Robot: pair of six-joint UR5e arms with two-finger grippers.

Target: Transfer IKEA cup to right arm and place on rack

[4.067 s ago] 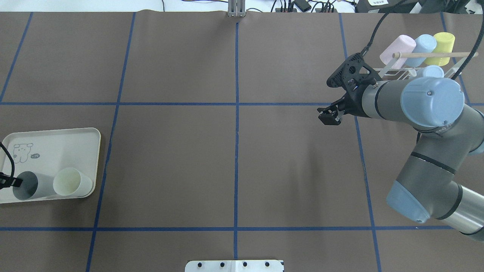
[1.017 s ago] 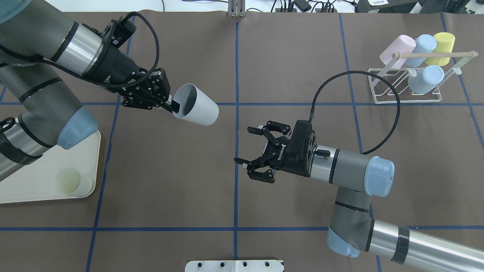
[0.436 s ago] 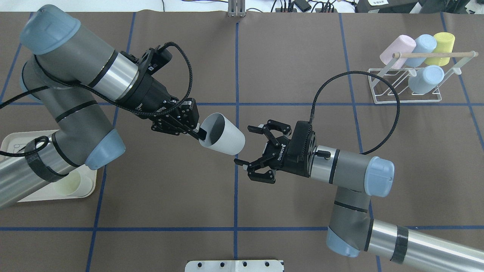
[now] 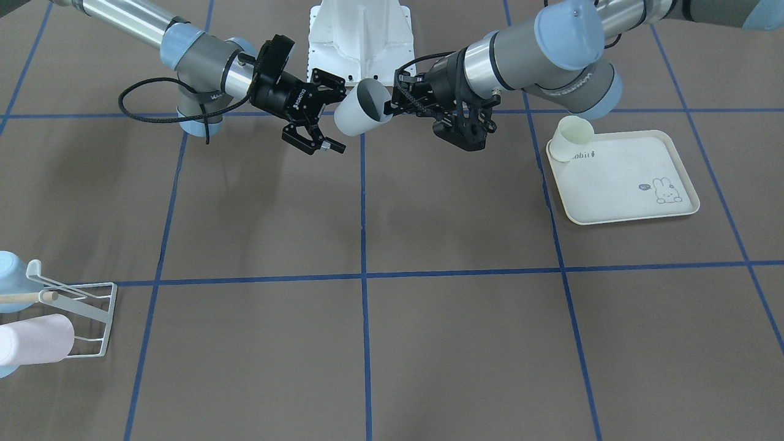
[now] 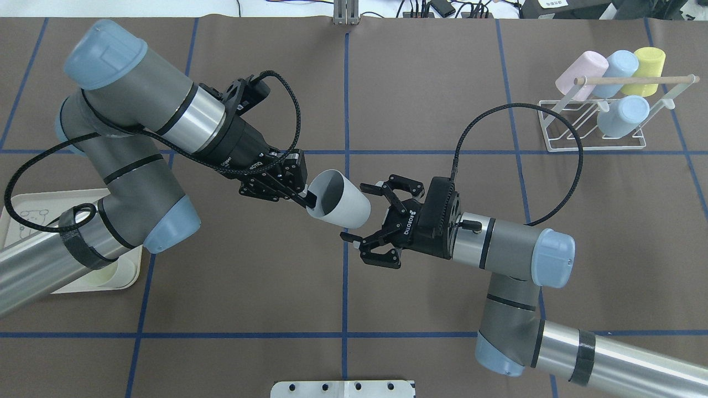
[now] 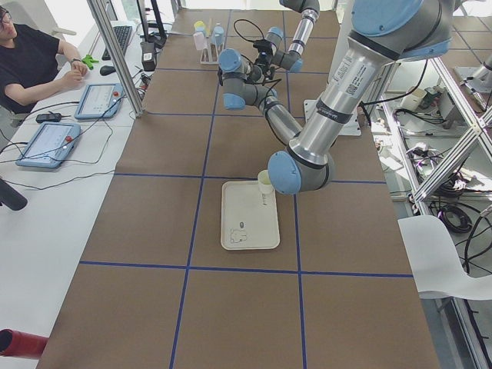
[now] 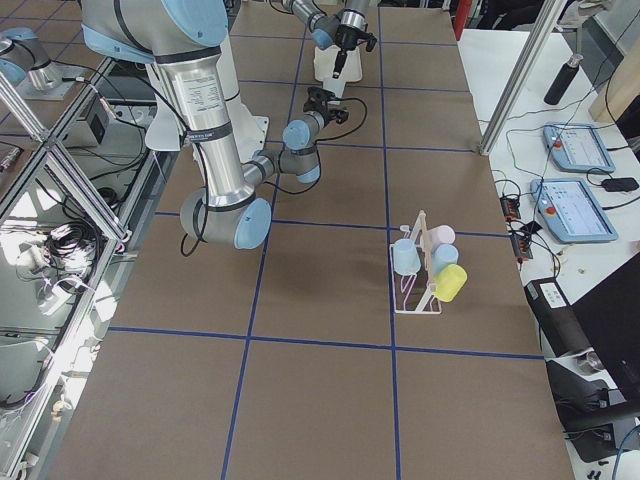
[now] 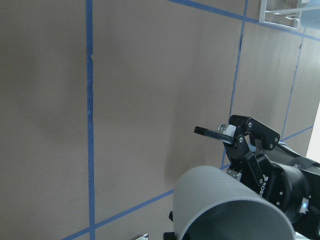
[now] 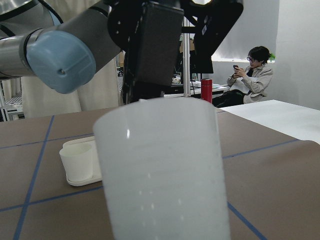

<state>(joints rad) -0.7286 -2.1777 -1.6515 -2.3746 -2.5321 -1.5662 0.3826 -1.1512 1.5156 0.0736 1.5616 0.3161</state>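
Observation:
The IKEA cup (image 5: 338, 207), pale grey, hangs on its side above the table's middle. My left gripper (image 5: 306, 199) is shut on its rim, one finger inside the mouth. My right gripper (image 5: 357, 213) is open, and the cup's base sits between its spread fingers (image 5: 381, 189); I see no contact. From the front, the cup (image 4: 361, 116) lies between the left gripper (image 4: 389, 110) and the right gripper (image 4: 334, 117). The cup (image 9: 165, 175) fills the right wrist view. The white wire rack (image 5: 594, 146) with its wooden rod (image 5: 636, 80) stands far right, holding several pastel cups.
A cream tray (image 4: 618, 184) sits at my left with a cream cup (image 4: 572, 138) on its corner. My left arm's elbow (image 5: 166, 232) overhangs the tray. A person (image 6: 31, 61) sits beside the table with tablets. Another seated person (image 9: 250, 70) shows behind.
My left arm lifted the cup off the tray and carried it right to the centre. My right arm swung from the rack to the centre. The cup's base now lies between the right fingers.

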